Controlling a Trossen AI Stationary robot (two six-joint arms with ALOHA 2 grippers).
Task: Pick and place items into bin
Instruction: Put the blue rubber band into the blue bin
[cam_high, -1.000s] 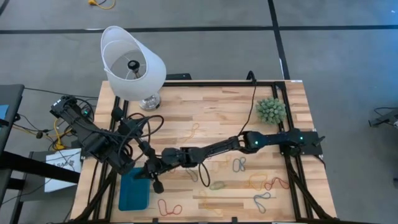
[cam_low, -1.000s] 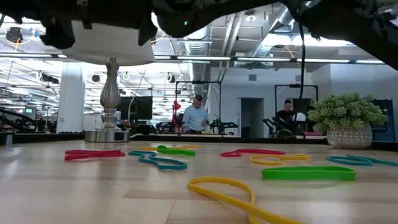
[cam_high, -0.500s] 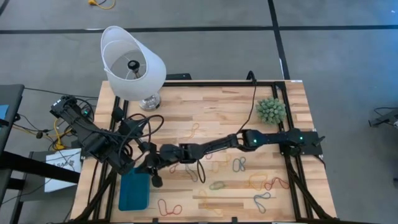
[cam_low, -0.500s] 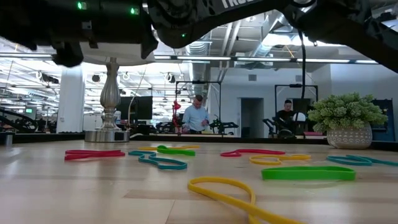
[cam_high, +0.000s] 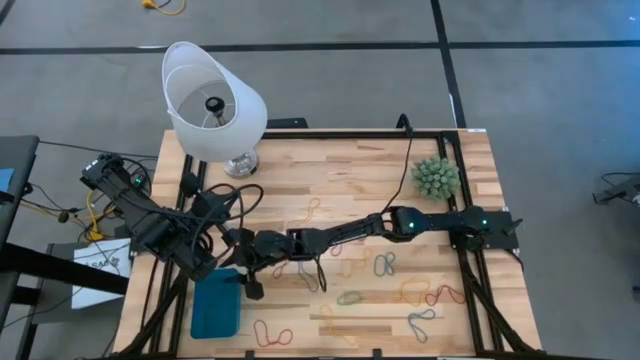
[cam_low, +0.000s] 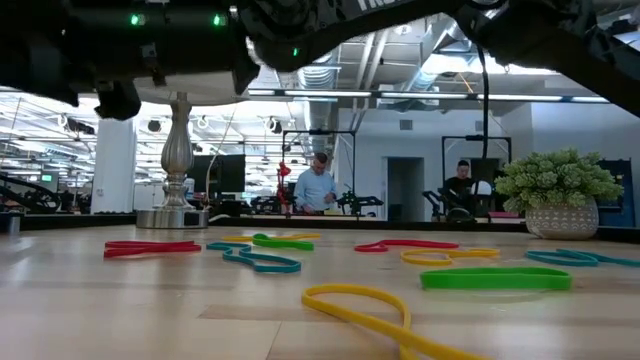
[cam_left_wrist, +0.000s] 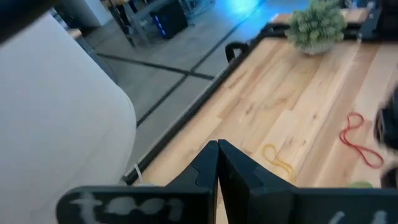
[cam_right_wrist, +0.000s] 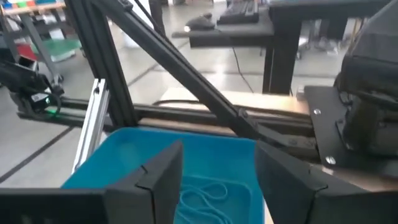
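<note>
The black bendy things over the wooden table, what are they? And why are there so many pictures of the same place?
They are two robot arms, each ending in a pincer called a gripper. One camera looks down from above, one sits low on the table, and one rides on each wrist. Colourful rubber bands lie scattered on the wood, like this green one. There is also a lamp and a small plant. The right gripper reaches across to the blue bin. Its fingers are open and empty, and a pale band lies in the bin below. The left gripper is shut, holding nothing.
</note>
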